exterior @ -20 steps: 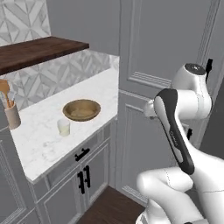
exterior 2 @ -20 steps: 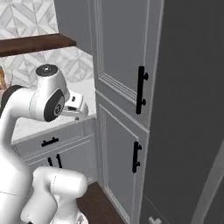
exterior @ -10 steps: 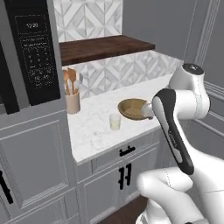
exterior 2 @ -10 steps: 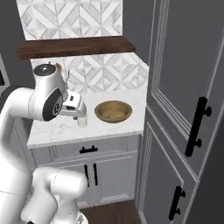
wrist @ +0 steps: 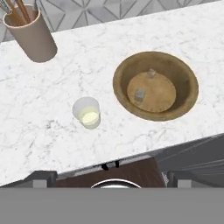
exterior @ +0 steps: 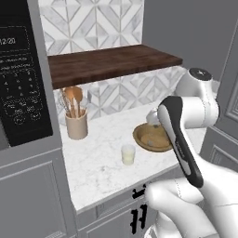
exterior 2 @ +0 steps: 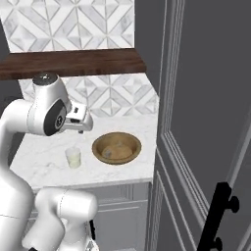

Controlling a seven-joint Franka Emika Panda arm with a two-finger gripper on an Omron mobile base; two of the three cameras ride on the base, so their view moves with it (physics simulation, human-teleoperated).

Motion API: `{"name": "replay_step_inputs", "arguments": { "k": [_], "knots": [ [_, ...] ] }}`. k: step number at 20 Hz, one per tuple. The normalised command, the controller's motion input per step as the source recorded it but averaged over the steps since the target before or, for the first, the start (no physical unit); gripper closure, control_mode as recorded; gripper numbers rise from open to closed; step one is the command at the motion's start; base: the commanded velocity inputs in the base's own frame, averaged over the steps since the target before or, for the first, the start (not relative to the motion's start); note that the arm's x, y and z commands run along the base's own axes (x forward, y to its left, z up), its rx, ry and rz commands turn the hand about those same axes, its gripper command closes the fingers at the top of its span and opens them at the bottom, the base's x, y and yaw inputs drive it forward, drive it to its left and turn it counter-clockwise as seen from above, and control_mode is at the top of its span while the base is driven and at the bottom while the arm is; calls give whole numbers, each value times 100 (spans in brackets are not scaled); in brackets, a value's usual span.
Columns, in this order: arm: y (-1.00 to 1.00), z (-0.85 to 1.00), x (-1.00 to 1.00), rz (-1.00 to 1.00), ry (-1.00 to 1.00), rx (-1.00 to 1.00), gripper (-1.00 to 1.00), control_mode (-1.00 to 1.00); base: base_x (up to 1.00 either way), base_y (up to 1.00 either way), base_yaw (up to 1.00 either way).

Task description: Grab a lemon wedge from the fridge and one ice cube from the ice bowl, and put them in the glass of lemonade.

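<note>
Two ice cubes (wrist: 140, 95) sit in ice bowl (wrist: 188, 78) near surface front edge; glass of lemonade (wrist: 86, 112) just beside it. End effector (exterior 2: 81, 122) spread wide, empty, above. Judgement: descend centred over one cube, avoid rim.

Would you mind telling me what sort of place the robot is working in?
A home kitchen, rendered: a marble counter with a utensil crock, a microwave built in beside it, and panelled cabinets.
</note>
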Motion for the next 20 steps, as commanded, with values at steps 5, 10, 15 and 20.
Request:
{"name": "replay_step_inputs", "arguments": {
  "k": [5,10,15,20],
  "knots": [
    [0,0,0,0,0,0,-100,100,9,-34,-1],
    [-3,-17,-5,-7,1,0,-100,-100,-7,-2,-1],
    [-5,-40,43,-8,4,1,-100,-100,0,0,0],
    [-8,-67,79,5,-1,-3,-100,-100,0,0,0]
  ]
}}
